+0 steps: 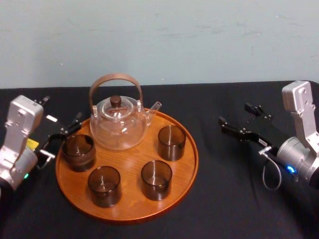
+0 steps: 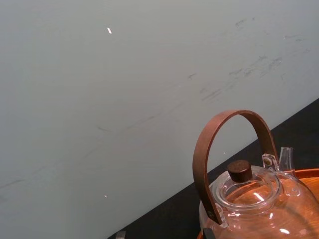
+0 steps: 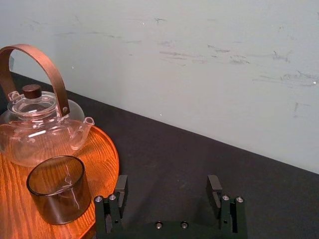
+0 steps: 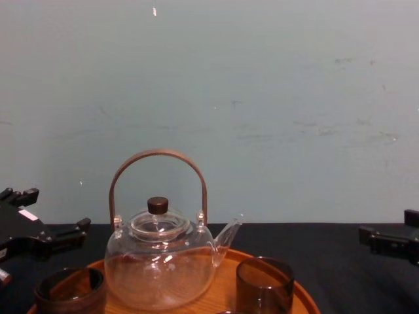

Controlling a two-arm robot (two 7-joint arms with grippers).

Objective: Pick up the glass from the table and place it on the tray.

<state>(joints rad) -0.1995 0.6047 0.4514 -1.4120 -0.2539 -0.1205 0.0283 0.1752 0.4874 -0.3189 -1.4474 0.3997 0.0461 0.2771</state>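
Head view has the left gripper (image 1: 63, 135) at the left rim of the large round orange-brown wooden tray (image 1: 130, 213). Its black fingers are spread wide and hold nothing. One finger reaches toward the teapot side and the other lies out over the black tablecloth (image 1: 239, 199). Just beside it, inside the rim at the tray's left edge, the short smoky-brown cylindrical glass (image 1: 78, 152) stands upright, free of the fingers as far as I can tell. In the chest view the left gripper sits higher than the glass's rim.

Outward from there, the clear glass teapot with a curved brown wooden handle and dark knob (image 1: 118, 124) stands at the back of the tray, close behind that glass. Three more smoky glasses stand on the wood: one to the right of the teapot (image 1: 171, 142) and two toward the front (image 1: 104, 185) (image 1: 156, 179). Well to the right, the right gripper (image 1: 234, 113) hangs idle over the cloth, its fingers apart and empty.

No glass remains on the cloth, so the placing looks done and the release is over. The left gripper is already drawn back and raised clear of the rim, the glass and the teapot handle.
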